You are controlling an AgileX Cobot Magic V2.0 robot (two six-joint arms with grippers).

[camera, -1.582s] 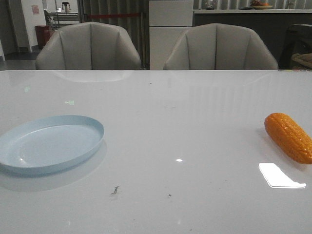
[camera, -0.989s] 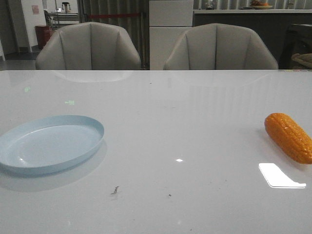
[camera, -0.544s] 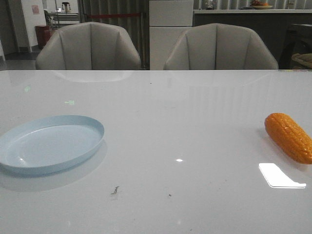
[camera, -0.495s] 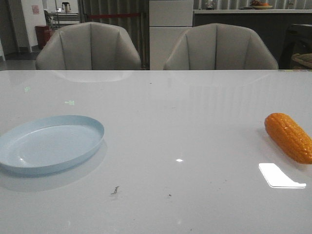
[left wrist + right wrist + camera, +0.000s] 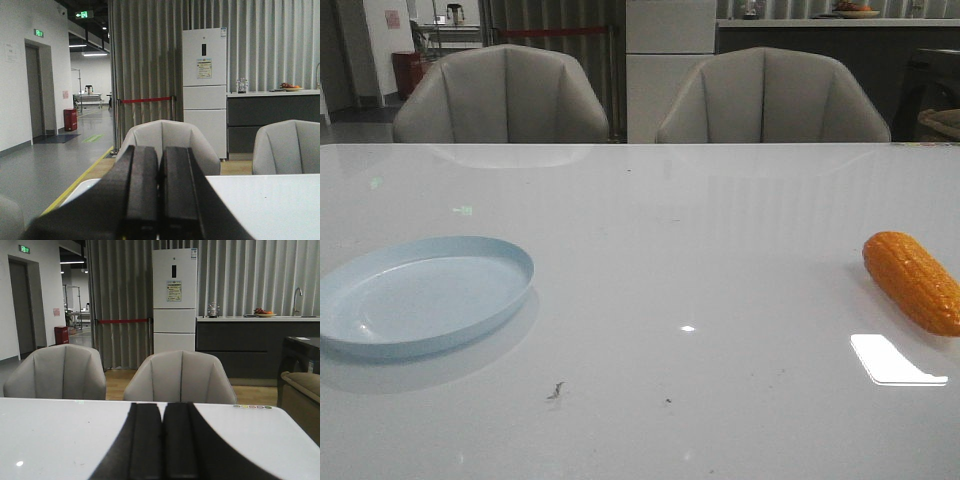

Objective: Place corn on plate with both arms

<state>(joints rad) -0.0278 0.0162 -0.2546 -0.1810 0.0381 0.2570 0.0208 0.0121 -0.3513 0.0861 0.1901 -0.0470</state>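
At far right of the surface: corn lying loose, its end cut off by frame edge | plate well apart at left, bare | step: none begun, reach pending | left jaws and right jaws pressed together, must spread | arms unseen from front

Dim, greyish indoor light. The glossy tabletop carries a bright glare patch near its right edge beside the corn. The plate casts a soft shadow. Wrist-view fingers look dark and blurred.
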